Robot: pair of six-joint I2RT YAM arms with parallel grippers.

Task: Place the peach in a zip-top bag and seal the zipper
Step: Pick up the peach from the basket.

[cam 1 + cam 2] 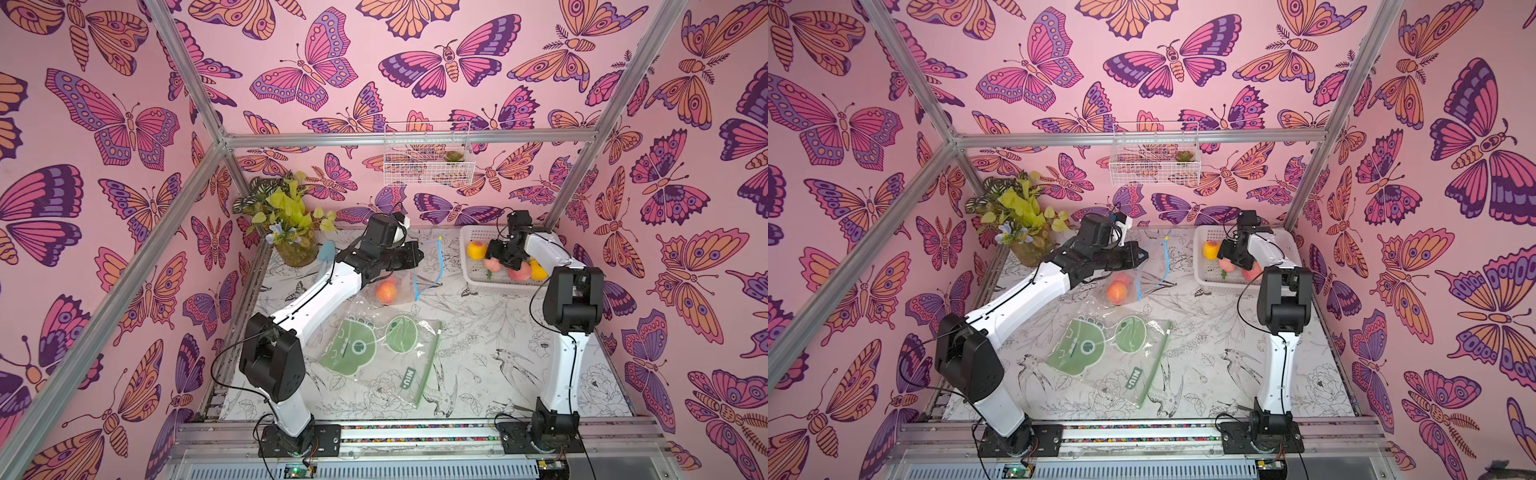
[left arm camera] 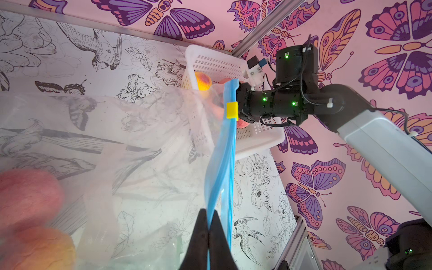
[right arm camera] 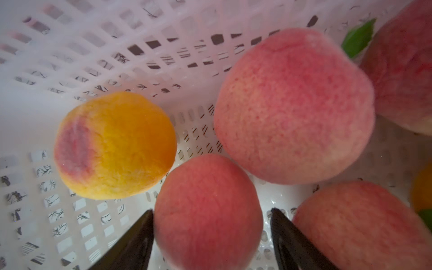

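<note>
At two o'clock, open right fingers (image 3: 131, 243) straddle the soft round pink peach (image 3: 208, 210) mid-body; shut left fingers (image 2: 203, 238) pinch the limp clear plastic bag (image 2: 140, 140) by its blue zipper strip (image 2: 222, 163).

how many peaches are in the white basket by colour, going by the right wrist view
pink peaches: 4
yellow-orange peaches: 2 (one cut off at the picture's edge)
total: 6
</note>
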